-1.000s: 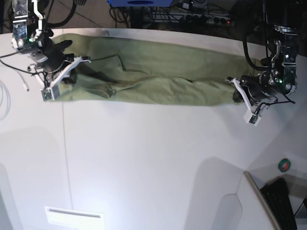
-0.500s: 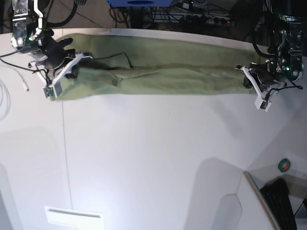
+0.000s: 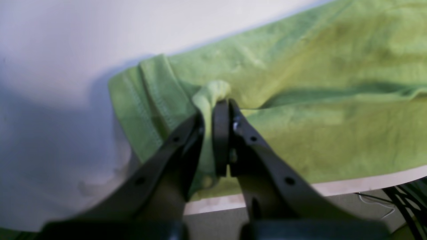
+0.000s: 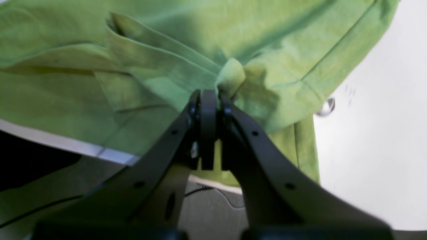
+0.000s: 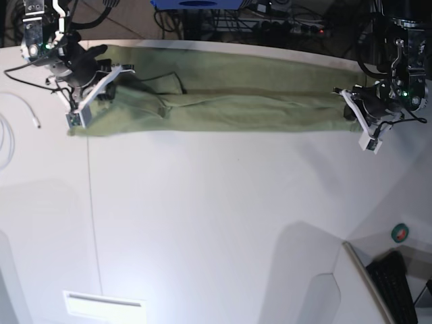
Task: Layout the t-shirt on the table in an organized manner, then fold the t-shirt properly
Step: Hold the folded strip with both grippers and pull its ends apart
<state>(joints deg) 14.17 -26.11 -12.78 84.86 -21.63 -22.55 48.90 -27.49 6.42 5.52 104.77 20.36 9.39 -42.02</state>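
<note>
An olive-green t-shirt (image 5: 229, 98) lies stretched in a long band along the far edge of the white table (image 5: 216, 216). The left gripper (image 3: 215, 111) pinches a fold of cloth at one end, and the right gripper (image 4: 210, 96) is clamped on a bunched fold at the other.

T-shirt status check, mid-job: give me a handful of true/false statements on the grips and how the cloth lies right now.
1. The left gripper is shut on a pinch of the t-shirt. True.
2. The right gripper hangs open above the cloth. False: it is shut on a fold of the shirt.
3. The shirt is stretched in a long band along the far edge of the table. True.
4. The shirt is already folded into a neat square at the table's middle. False: it is drawn out between the two grippers, with wrinkles near the right one.
</note>
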